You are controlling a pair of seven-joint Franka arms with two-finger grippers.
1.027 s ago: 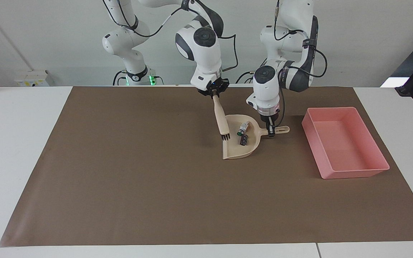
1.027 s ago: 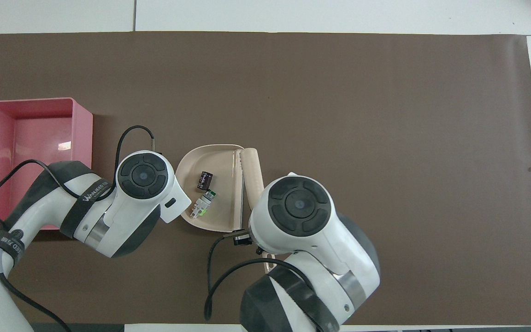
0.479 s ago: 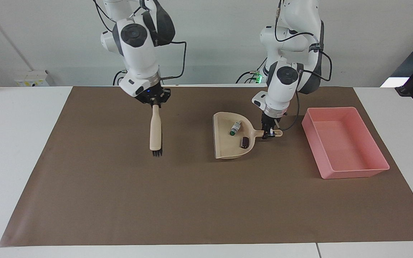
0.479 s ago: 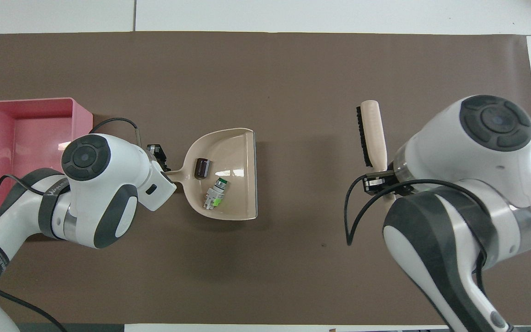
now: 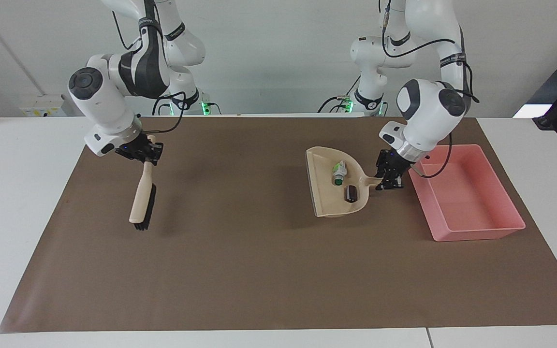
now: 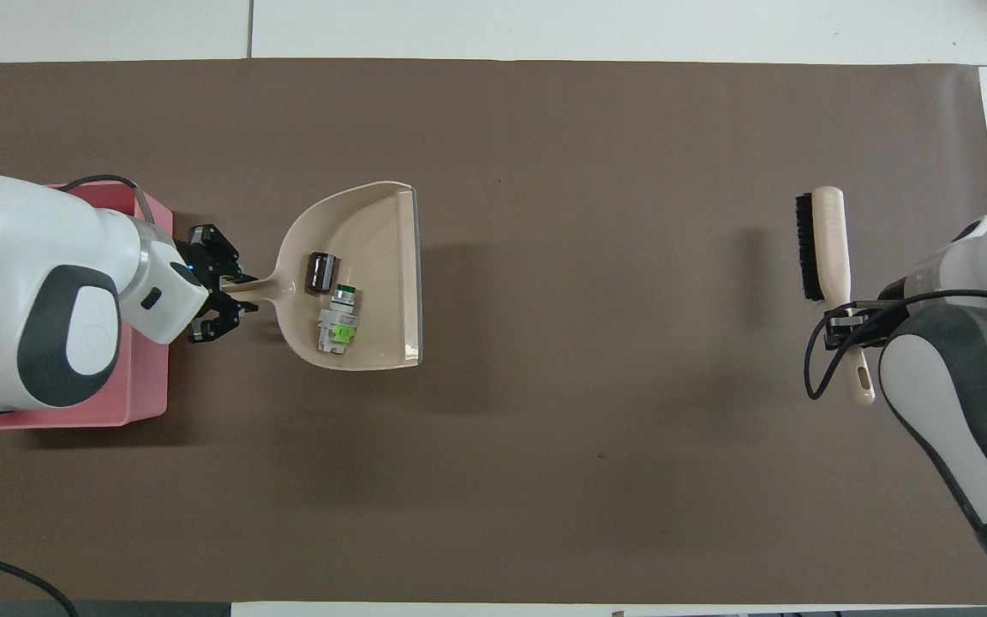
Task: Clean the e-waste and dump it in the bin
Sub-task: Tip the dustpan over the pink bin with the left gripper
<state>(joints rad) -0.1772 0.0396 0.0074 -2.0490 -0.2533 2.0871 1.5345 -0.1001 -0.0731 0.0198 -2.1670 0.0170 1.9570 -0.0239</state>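
Note:
My left gripper [image 5: 388, 177] is shut on the handle of the beige dustpan [image 5: 324, 193] and holds it above the mat, beside the pink bin [image 5: 472, 231]. The white component with green tip [image 5: 339, 172] and the dark cylinder [image 5: 351, 192] lie in the pan. In the overhead view the left gripper [image 6: 216, 288], the pan [image 6: 373, 248], the cylinder [image 6: 319, 272] and the white component [image 6: 337, 320] show; the arm covers much of the bin [image 6: 142, 396]. My right gripper [image 5: 141, 151] is shut on the handle of a beige brush [image 5: 142, 199] with black bristles, held over the mat at the right arm's end.
A brown mat [image 5: 259, 266] covers most of the white table. The brush [image 6: 828, 248] and right gripper [image 6: 853, 322] also show in the overhead view, close to the mat's edge at the right arm's end.
The left gripper has carried the dustpan with both bits toward the bin. The right gripper has swung the brush away from the pan to the right arm's end of the mat.

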